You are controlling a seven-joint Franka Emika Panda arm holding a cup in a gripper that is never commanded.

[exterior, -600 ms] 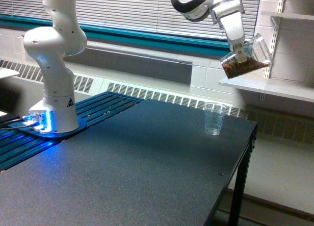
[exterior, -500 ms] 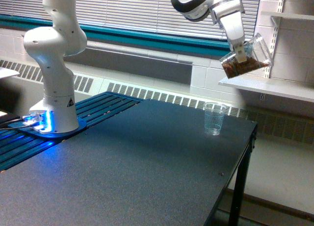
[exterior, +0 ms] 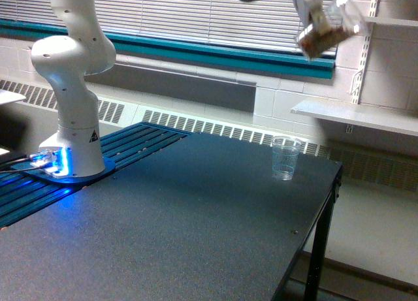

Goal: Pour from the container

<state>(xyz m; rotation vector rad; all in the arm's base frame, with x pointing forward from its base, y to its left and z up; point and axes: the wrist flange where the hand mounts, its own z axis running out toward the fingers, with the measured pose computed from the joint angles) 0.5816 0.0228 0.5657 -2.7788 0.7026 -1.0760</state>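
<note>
Exterior view shows you the gripper (exterior: pixel 318 17) near the top edge of the picture, toward the exterior view's right, and it looks blurred. You can see that it is closed around the container (exterior: pixel 326 28), a clear cup that is tilted, with its open mouth pointing up and toward the exterior view's right. Brown granular bits lie in the lower part of the container. You cannot make out the single fingers because of the blur.

You see the container high in the air, in front of the window blinds (exterior: pixel 196 14) and the teal window sill (exterior: pixel 196 53), well above the table (exterior: pixel 196 236). It touches nothing except the gripper.

On the dark table stands a ribbed clear plastic cup (exterior: pixel 285 158), upright, near the table's far edge on the exterior view's right. It is well below the container and a little to the exterior view's left of it. You cannot tell if something is inside this cup.

The white base of the arm (exterior: pixel 70 105) stands at the exterior view's left, on a blue slatted surface (exterior: pixel 130 144), with a blue light at its foot. A white wall shelf (exterior: pixel 366 117) is mounted behind the table on the exterior view's right.
</note>
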